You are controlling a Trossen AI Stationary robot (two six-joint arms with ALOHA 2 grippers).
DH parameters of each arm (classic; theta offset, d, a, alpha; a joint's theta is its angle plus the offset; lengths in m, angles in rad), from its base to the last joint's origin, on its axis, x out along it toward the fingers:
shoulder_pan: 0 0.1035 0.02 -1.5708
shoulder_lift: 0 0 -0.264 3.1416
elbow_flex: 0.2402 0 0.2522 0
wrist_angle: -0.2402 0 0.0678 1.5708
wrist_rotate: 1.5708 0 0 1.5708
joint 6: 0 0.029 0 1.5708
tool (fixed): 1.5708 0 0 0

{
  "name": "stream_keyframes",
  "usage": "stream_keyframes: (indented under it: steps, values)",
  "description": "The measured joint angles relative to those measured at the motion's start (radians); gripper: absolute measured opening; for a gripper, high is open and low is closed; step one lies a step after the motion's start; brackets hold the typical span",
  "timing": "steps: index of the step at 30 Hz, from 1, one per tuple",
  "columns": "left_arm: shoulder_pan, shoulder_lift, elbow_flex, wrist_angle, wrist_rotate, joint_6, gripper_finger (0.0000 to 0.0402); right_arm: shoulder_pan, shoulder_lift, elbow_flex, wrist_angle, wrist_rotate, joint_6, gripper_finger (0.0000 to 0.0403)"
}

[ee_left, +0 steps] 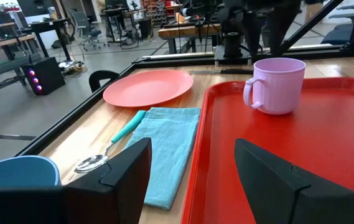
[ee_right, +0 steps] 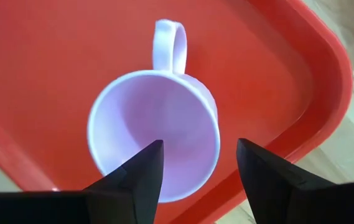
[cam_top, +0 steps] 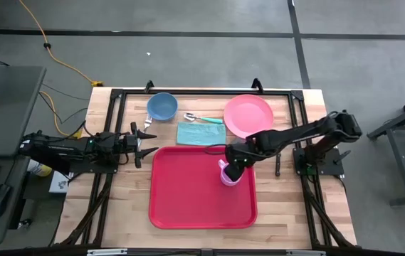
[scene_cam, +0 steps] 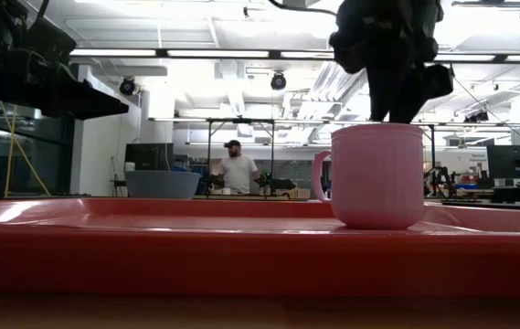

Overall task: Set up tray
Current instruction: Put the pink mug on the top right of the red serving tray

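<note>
The red tray lies in the middle of the table. A pink cup stands upright on the tray's floor near its right rim, and shows in the low view as the cup. My right gripper hangs open just above the cup's rim, pointing steeply down. One finger is over the cup's hollow, the other outside its wall. I see no touch. My left gripper waits open and level at the tray's left edge.
Behind the tray, from left to right, are a blue bowl, a teal napkin with a teal-handled spoon beside it, and a round pink plate. A person stands in the room beyond the table.
</note>
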Motion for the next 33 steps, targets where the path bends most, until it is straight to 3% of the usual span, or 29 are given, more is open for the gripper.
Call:
stream_keyframes:
  steps: [12, 22, 33]
  values:
    - [0.0, 0.0, 0.0, 0.0, 0.0, 0.0, 0.0262, -0.036, 0.047, 0.0, 0.015, 0.048, -0.001, 0.0175]
    - [0.0, 0.0, 0.0, 0.0, 0.0, 0.0, 0.0262, -0.06, 0.047, 0.0, 0.034, -0.011, -0.041, 0.0098]
    - [0.0, 0.0, 0.0, 0.0, 0.0, 0.0, 0.0262, -0.057, 0.047, 0.0, 0.035, 0.003, -0.047, 0.0022]
